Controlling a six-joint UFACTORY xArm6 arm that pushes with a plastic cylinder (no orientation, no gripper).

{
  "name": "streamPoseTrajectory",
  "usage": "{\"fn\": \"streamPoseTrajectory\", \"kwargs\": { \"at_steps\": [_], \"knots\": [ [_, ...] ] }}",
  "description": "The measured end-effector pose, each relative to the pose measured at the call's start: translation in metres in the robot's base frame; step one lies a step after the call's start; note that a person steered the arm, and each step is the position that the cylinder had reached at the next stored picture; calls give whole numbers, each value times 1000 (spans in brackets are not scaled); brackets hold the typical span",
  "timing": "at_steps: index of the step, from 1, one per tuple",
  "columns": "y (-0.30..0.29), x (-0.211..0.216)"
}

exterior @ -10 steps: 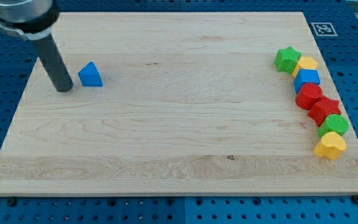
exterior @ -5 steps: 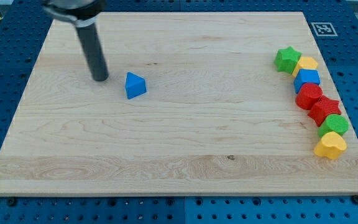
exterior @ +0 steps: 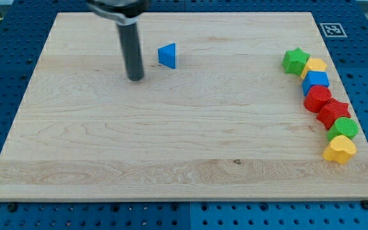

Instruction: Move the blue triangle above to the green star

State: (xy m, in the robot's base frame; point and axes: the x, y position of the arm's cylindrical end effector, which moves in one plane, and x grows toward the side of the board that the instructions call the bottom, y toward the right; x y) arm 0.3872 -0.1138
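Blue triangle (exterior: 167, 55) mid-transfer, well left of green star (exterior: 294, 61). Tool tip (exterior: 135, 78), a bare rod holding nothing, sits near-left, apart. Next: push rightward, slightly farther.

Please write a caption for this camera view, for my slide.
My tip stands left of the blue triangle, far from the green star.

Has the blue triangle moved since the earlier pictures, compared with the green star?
Yes. The blue triangle has moved toward the view's right and top, closer to the green star, which has not shifted. My tip sits at its lower left, apart.
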Motion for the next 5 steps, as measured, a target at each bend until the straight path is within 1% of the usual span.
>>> {"fn": "streamPoseTrajectory", "kwargs": {
  "at_steps": [1, 2, 3, 4, 5],
  "knots": [
    [26, -37],
    [100, -54],
    [191, -65],
    [220, -73],
    [226, -73]
  ]
}}
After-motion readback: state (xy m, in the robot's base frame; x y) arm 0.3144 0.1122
